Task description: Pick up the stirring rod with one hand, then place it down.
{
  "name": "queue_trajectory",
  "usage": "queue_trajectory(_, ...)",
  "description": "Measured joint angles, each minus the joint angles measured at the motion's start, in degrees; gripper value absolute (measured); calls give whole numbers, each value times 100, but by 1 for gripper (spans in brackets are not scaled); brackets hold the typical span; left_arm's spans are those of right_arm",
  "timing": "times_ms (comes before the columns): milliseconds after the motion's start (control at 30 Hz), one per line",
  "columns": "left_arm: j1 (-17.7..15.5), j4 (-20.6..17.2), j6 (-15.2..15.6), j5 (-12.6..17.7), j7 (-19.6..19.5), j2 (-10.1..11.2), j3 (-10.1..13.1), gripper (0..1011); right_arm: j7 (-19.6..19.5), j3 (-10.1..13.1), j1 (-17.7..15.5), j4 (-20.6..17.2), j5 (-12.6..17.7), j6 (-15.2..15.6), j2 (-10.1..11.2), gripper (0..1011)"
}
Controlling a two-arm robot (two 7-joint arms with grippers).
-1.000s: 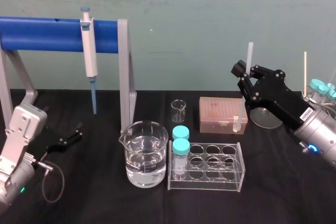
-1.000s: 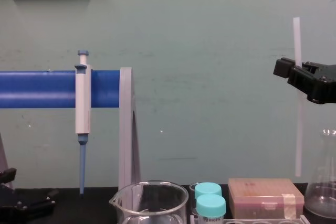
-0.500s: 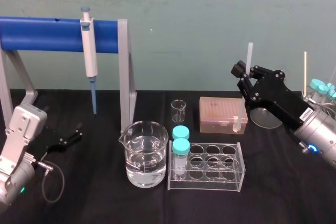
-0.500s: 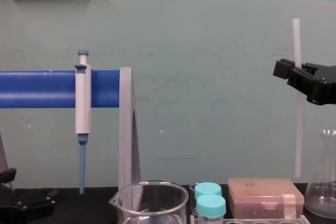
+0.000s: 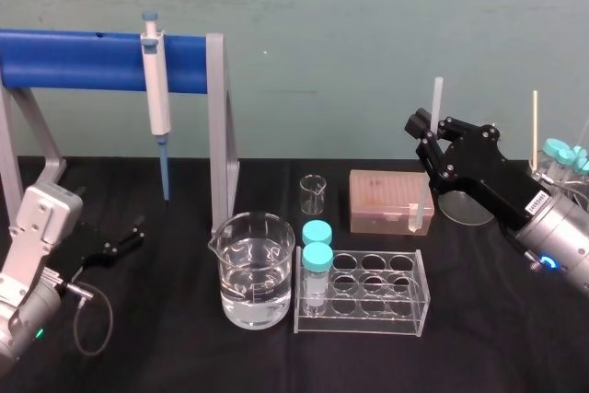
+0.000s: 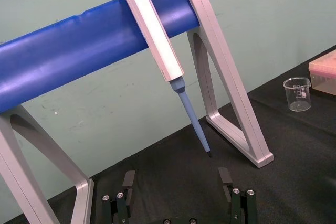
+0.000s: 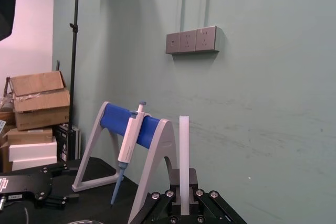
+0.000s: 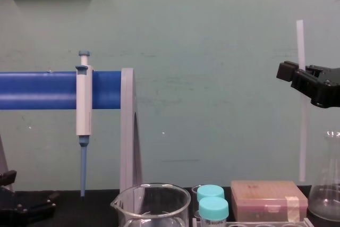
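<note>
The stirring rod [image 5: 438, 95] is a thin translucent white stick, held upright and a little tilted above the table at the right. My right gripper [image 5: 433, 138] is shut on its middle; the rod's lower end hangs just in front of the pink box. From the chest view the rod [image 8: 301, 41] stands well above the right gripper [image 8: 303, 81], its tip clear of the table. In the right wrist view the rod [image 7: 184, 150] rises between the jaws. My left gripper [image 5: 127, 238] rests low at the left, open, with its fingers [image 6: 127, 182] wide apart.
A water-filled beaker [image 5: 255, 269] and a clear tube rack [image 5: 363, 294] with two teal-capped tubes stand mid-table. Behind them are a small beaker [image 5: 313, 193] and a pink tip box [image 5: 390, 200]. A pipette [image 5: 156, 89] hangs on the blue stand [image 5: 83, 60]. A flask [image 8: 326, 190] sits far right.
The right gripper and the rod have sunk a trifle. Nothing else has moved.
</note>
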Motion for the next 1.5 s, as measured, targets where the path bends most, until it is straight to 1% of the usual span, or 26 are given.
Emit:
queue_trajectory(567,0,0,0,0,0,0,0,1000,27,-14,-20,-16,10,2,9,69)
queue_trajectory(700,0,0,0,0,0,0,0,1000,201,-54,-21,14,157,62,45,69)
queue_trajectory(800,0,0,0,0,0,0,0,1000,387,-127,-86,31,321,169,112,69)
queue_trajectory(833,0,0,0,0,0,0,0,1000,387,-127,-86,31,321,169,112,69)
queue_trajectory(933,0,0,0,0,0,0,0,1000,477,-216,-205,2,411,264,204,69)
queue_trajectory(1033,0,0,0,0,0,0,0,1000,486,-261,-282,-28,445,298,262,69)
queue_trajectory(1333,0,0,0,0,0,0,0,1000,443,-338,-363,18,476,317,317,69)
queue_trajectory(1500,0,0,0,0,0,0,0,1000,415,-390,-309,146,389,242,302,69)
